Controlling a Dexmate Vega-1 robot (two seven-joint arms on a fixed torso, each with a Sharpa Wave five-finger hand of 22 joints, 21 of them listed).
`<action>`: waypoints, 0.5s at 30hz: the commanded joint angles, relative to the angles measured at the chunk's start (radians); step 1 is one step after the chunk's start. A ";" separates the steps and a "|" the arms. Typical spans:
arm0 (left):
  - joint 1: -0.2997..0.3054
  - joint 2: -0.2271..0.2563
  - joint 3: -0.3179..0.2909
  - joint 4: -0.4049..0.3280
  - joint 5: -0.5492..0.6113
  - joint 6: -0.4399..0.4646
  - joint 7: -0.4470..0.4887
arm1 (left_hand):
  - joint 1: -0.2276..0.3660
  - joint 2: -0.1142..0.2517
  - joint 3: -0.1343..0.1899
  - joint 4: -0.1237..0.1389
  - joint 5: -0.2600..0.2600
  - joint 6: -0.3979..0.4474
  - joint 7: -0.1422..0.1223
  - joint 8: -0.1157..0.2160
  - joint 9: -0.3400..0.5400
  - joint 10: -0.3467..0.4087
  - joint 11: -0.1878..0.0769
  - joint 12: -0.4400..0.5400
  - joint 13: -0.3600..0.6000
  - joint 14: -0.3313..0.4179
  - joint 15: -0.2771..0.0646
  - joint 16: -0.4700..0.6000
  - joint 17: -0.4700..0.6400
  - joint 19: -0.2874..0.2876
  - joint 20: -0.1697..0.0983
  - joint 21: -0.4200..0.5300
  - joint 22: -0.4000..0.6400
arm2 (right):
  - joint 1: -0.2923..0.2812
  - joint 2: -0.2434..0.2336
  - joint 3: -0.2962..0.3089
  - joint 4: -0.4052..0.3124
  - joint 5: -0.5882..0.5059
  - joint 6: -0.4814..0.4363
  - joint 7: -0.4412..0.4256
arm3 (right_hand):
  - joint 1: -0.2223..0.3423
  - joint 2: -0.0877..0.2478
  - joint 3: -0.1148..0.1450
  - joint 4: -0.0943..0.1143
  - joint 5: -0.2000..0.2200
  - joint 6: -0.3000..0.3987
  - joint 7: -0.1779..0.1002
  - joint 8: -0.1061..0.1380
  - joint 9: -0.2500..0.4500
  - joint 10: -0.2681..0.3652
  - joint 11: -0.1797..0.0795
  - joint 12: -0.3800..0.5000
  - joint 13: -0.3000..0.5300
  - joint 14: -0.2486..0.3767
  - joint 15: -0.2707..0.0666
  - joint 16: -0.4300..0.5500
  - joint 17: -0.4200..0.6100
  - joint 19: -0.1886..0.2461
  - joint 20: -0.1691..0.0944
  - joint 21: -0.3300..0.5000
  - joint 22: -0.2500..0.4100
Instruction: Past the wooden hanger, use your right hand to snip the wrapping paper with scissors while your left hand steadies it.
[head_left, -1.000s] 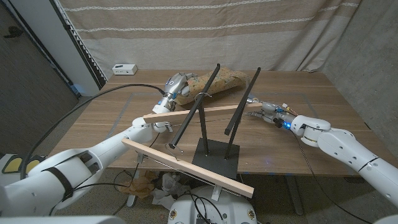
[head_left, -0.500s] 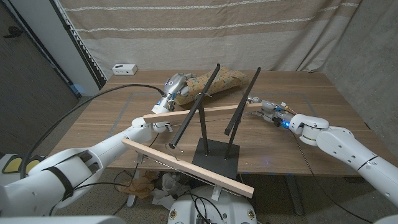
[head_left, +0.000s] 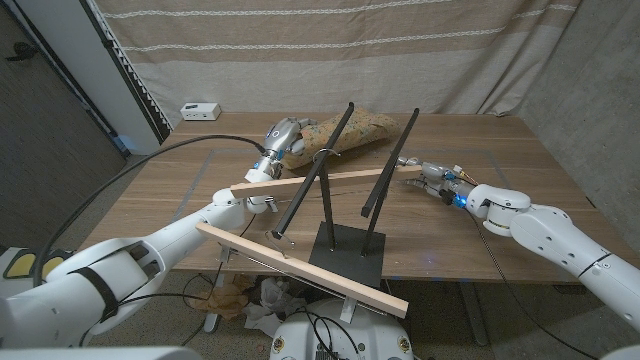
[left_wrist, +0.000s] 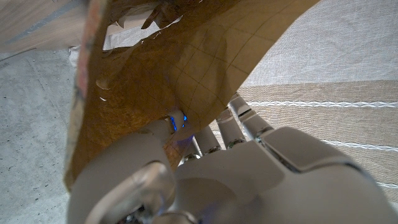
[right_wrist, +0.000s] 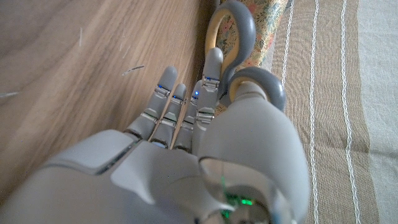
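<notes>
The wrapping paper (head_left: 357, 129), floral-patterned, lies bunched at the back of the table beyond the wooden hanger (head_left: 322, 180). My left hand (head_left: 283, 136) grips its left end. In the left wrist view my left hand (left_wrist: 211, 174) pinches the paper's brown gridded underside (left_wrist: 186, 68) between thumb and fingers. My right hand (head_left: 446, 184) holds the scissors (head_left: 418, 171) low over the table, right of the hanger and short of the paper. In the right wrist view the grey and yellow scissors handles (right_wrist: 239, 43) loop around the digits of my right hand (right_wrist: 186, 155), with the patterned paper (right_wrist: 270, 28) beyond.
The hanger rig stands mid-table: two black slanted rods (head_left: 388, 178) on a black base plate (head_left: 348, 255), with a second wooden bar (head_left: 300, 268) near the front edge. A small white box (head_left: 200, 110) sits at the back left. A black cable (head_left: 190, 147) crosses the left side.
</notes>
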 joint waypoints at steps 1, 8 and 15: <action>0.009 0.007 -0.001 -0.028 0.009 0.017 -0.005 | 0.014 0.005 0.003 -0.005 0.004 0.012 0.003 0.003 -0.002 0.008 -0.004 0.004 0.002 0.011 -0.170 -0.002 0.005 -0.004 -0.059 0.005 0.002 | -0.022 0.011 0.017 0.004 0.032 0.018 0.017 | -0.031 0.028 -0.005 0.022 -0.009 -0.019 -0.091 -0.006 0.057 0.044 0.037 0.006 -0.009 0.002 -0.020 0.004 0.003 -0.037 -0.036 0.015 0.002; 0.018 0.012 -0.005 -0.048 0.015 0.029 -0.007 | 0.015 0.005 0.003 -0.005 0.005 0.014 0.003 0.002 -0.004 0.007 -0.004 0.003 0.002 0.012 -0.170 -0.001 0.005 -0.003 -0.060 0.006 0.001 | -0.035 0.058 0.031 0.046 0.081 0.061 0.059 | -0.045 0.042 0.010 0.037 -0.016 -0.054 -0.086 -0.007 0.100 -0.021 0.029 -0.030 -0.019 -0.025 -0.005 -0.006 0.006 -0.070 -0.027 0.026 0.004; 0.026 0.017 -0.009 -0.068 0.021 0.041 -0.012 | 0.016 0.005 0.003 -0.005 0.005 0.015 0.003 0.002 -0.007 0.008 -0.004 0.004 0.003 0.014 -0.170 -0.001 0.006 -0.004 -0.060 0.007 0.001 | -0.046 0.112 0.041 0.099 0.132 0.114 0.135 | -0.063 0.055 0.034 0.061 -0.021 -0.068 -0.095 -0.024 0.108 -0.057 -0.017 -0.049 -0.020 -0.057 -0.006 -0.019 0.008 -0.115 -0.015 0.031 0.005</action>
